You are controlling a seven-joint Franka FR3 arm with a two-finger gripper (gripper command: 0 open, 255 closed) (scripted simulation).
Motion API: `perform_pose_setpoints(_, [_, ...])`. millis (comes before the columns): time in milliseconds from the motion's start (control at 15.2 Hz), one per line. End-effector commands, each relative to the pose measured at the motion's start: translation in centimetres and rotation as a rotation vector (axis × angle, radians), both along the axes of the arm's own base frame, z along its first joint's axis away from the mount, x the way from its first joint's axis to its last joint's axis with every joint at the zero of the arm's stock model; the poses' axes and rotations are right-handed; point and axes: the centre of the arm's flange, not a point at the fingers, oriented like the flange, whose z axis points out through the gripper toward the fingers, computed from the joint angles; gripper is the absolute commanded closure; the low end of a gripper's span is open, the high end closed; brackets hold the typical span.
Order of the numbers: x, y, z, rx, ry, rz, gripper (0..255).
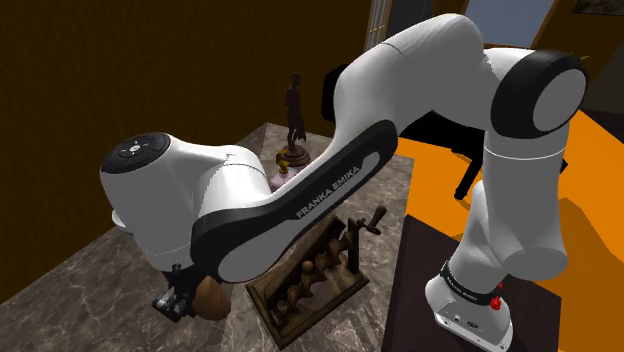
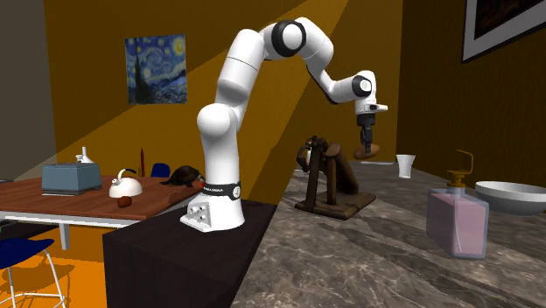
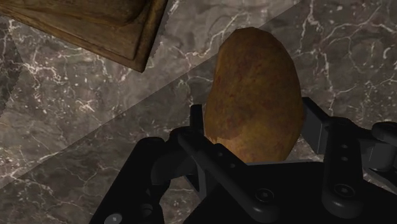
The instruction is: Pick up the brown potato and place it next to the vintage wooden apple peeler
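Brown and rough-skinned, the potato is clamped in my gripper, with the 2 black fingers pressed against its sides and its rounded end poking out past their tips. Beneath it in the wrist view lies the dark marble counter, veined with white, and 1 corner of the apple peeler, its wooden base, sits close by.

In the second exterior view my gripper points straight down and the potato hangs under it, clear of the stone, just beyond the top of the apple peeler toward that view's right. A white cup stands on the counter further right, then a pale bowl. A pink bottle with a pump stands nearer the camera. My arm rises from the dark stand. Behind it is a wooden table carrying a white kettle, and a swirling blue painting hangs on the orange wall.

From the shoulder view my forearm crosses over the counter. The gripper shows below it with the potato just beside the near end of the apple peeler. A dark figurine stands at the far edge of the stone.
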Motion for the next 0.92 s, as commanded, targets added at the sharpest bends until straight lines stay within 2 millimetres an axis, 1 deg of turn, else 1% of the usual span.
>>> perform_pose_setpoints(0, [0.0,-0.2,-1.1,0.0,0.0,0.0,255])
perform_pose_setpoints(858, [0.0,-0.2,-8.0,0.0,0.0,0.0,255])
